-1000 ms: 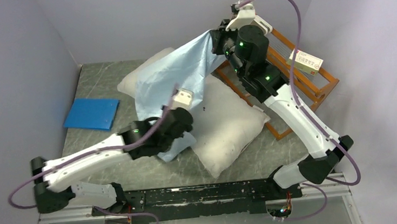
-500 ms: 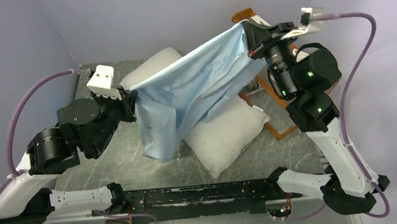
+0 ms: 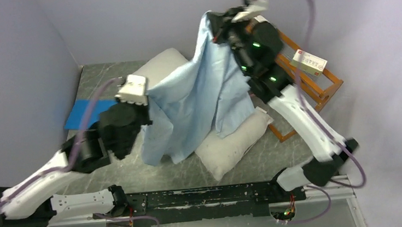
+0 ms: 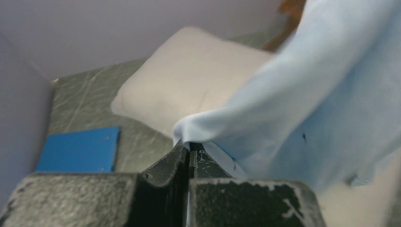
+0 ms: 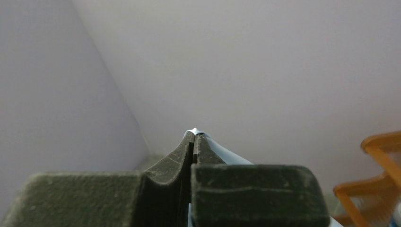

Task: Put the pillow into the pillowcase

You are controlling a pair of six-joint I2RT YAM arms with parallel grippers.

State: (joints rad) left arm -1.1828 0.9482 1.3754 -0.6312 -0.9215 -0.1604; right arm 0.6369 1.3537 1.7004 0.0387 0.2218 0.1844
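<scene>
While the one pillow (image 3: 229,144) lies slantwise on the desk (image 3: 99,73), the left tool (image 3: 144,104) is pressed together on one corner of the single pillowcase (image 3: 192,103), which hangs over the pillow's middle. Farther back, the right tool (image 3: 214,31), likewise pinched tight, holds another corner high. One blue mat (image 3: 80,112) lies left, and one orange rack (image 3: 323,89) stands right, bearing what seems one box (image 3: 308,62).

Top view: the pillowcase (image 3: 192,106) hides the middle of the pillow (image 3: 234,143), and my left arm (image 3: 55,170) covers a corner of the blue mat (image 3: 79,110). I cannot read the print on the box (image 3: 308,62). Right wrist view: the wooden rack (image 5: 380,140) is cut off at the edge, and only a sliver of pillowcase shows.
</scene>
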